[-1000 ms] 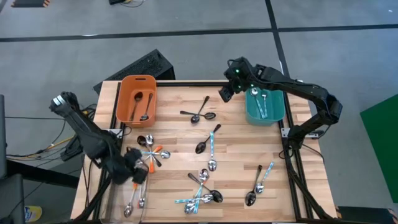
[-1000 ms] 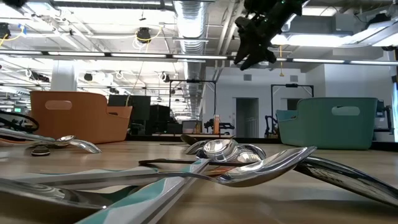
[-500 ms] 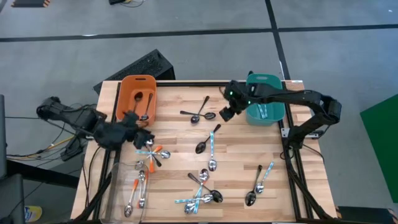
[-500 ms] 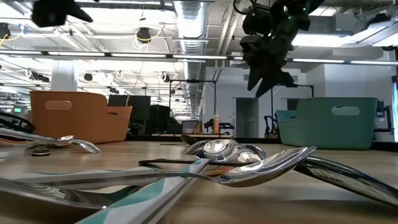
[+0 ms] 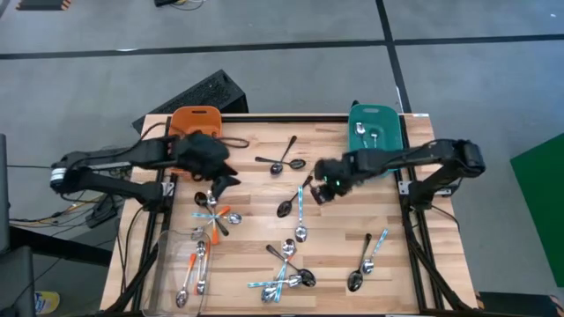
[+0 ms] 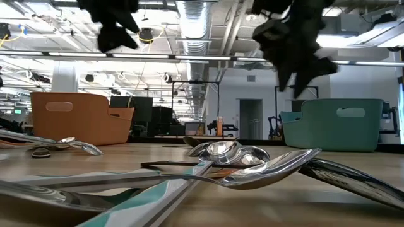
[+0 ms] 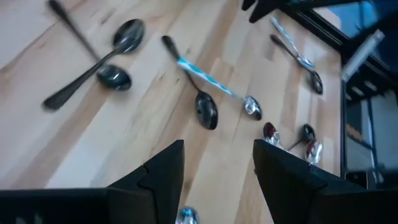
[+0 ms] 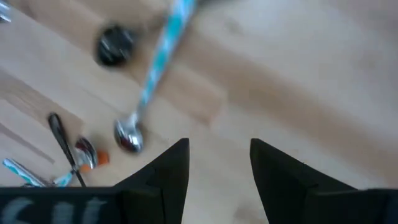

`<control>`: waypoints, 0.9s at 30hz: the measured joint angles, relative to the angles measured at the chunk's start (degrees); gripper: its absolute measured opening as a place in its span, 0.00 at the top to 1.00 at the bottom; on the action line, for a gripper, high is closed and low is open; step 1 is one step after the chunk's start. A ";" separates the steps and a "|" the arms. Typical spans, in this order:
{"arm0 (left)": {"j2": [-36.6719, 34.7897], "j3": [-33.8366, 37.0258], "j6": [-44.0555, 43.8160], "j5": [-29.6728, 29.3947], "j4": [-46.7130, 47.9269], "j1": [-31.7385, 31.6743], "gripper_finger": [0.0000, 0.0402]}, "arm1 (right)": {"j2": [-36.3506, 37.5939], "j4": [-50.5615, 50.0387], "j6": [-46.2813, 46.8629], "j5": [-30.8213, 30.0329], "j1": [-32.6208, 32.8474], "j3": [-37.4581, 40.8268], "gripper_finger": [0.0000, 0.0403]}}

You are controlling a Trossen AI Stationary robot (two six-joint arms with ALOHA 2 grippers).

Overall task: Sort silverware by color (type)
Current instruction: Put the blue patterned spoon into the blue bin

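Note:
Spoons lie scattered flat on the wooden table (image 5: 247,198). A black spoon (image 5: 284,208) and a light-blue-handled spoon (image 5: 300,216) lie at mid-table; both also show in the right wrist view, the blue-handled spoon (image 8: 152,87) ahead of the fingers. Two black spoons (image 5: 282,162) lie toward the far edge. My left gripper (image 5: 226,180) hovers open in front of the orange bin (image 5: 187,116), with nothing between its fingers (image 7: 161,177). My right gripper (image 5: 320,191) hovers open, pointing down, just right of the mid-table pair, and it holds nothing.
A teal bin (image 5: 376,116) at the far right holds two spoons. Orange-handled spoons (image 5: 217,220) cluster left of centre, with more (image 5: 194,277) at the near left. Mixed spoons (image 5: 286,269) lie near centre, and two (image 5: 363,262) at the near right. A large black box sits beyond the far edge.
My left gripper has swung from the near-left corner toward the far edge and then rightward, rising and rolling about its axis. My right gripper has come from beside the teal bin toward the table's middle, sinking and turning. No spoon has moved.

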State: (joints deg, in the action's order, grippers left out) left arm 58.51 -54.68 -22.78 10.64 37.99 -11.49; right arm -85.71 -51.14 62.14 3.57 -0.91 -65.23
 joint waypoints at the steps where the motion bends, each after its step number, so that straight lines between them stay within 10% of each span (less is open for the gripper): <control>1: 1.18 0.00 1.98 1.89 -0.89 -1.24 0.56 | 0.00 -1.40 3.43 -0.04 1.76 0.00 0.52; 13: 7.86 0.00 13.38 12.13 -10.79 -8.06 0.56 | 0.02 -12.98 32.45 3.91 23.49 -0.04 0.52; 27: 3.29 0.00 14.01 13.42 -8.74 -9.42 0.56 | 0.07 -20.86 -17.76 -0.88 38.51 5.47 0.58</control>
State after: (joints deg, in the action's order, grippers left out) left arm 61.80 -54.68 -8.77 24.06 29.26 -20.91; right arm -85.65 -72.00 44.38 2.70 37.60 -59.76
